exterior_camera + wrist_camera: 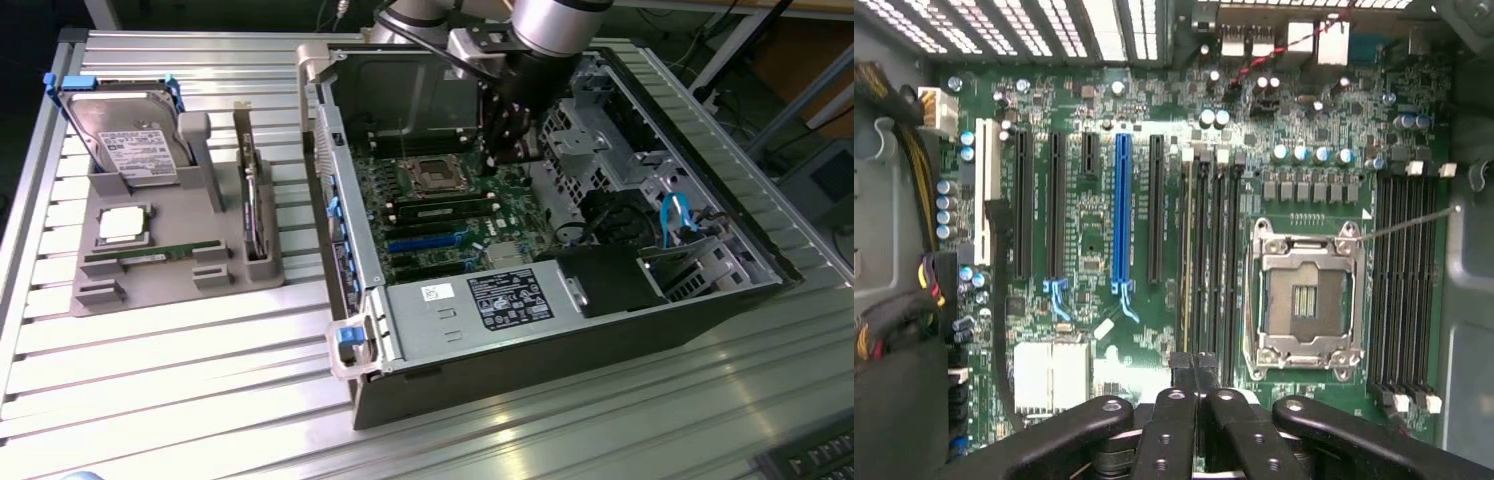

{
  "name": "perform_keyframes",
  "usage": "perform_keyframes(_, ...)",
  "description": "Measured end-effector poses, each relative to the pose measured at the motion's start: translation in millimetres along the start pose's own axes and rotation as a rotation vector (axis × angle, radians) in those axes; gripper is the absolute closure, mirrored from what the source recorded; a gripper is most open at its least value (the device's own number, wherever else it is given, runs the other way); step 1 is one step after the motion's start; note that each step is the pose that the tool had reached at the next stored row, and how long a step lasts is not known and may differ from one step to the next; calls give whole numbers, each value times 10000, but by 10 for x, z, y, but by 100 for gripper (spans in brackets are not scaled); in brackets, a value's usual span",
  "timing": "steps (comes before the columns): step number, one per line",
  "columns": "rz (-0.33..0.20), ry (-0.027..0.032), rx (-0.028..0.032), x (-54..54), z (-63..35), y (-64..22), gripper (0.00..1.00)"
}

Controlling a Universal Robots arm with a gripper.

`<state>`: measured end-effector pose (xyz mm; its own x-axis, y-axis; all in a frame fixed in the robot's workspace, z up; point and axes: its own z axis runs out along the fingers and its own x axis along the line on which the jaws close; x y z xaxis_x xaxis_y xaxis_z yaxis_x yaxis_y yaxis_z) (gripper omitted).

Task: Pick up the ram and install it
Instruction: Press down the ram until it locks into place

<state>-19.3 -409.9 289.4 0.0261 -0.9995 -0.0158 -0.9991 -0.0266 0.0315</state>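
Observation:
One ram [441, 211], a thin green stick with black chips, sits in a slot on the motherboard [461, 235] beside the processor socket [434, 176]. In the wrist view this ram [1188, 260] is seen edge-on in the slot farthest from the socket [1301, 300]. A second ram [150, 255] lies in the grey tray [100, 300] at the exterior view's left. My gripper [513, 156] hangs inside the open computer case, over the board just beyond the socket. Its fingers [1176, 390] are shut together with nothing between them, and the gripper [1194, 365] is above one end of the ram slots.
The tray also holds a silver hard drive [127, 140], a square processor chip [123, 224] and an upright expansion card. The case walls [327, 150], the power supply [501, 300], the drive cage [601, 140] and blue cables [674, 220] crowd the board.

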Motion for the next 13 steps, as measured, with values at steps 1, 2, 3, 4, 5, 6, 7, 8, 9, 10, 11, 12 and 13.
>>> perform_keyframes(1, -1, 0, 0, 1, -1, -23, 89)
perform_keyframes(2, -1, -1, 0, 1, -1, -40, 89)
perform_keyframes(3, -1, 0, 0, 2, -2, -64, 89)
perform_keyframes(4, 0, -1, 0, 2, -2, -80, 89)
perform_keyframes(5, 0, 0, 0, 3, -3, -100, 89)
perform_keyframes(6, -1, 0, 0, 4, -5, -154, 89)
perform_keyframes(7, -1, -1, 0, 5, -5, -182, 89)
perform_keyframes(8, -1, -1, 0, 5, -6, -201, 89)
perform_keyframes(9, -1, -1, 0, 5, -6, -208, 89)
perform_keyframes(10, 0, -1, 1, 5, -6, -208, 89)
perform_keyframes(11, 1, -1, -1, 5, -6, -208, 89)
perform_keyframes(12, 0, -1, -3, 5, -7, -208, 89)
perform_keyframes(13, 0, 1, -3, 5, -7, -208, 89)
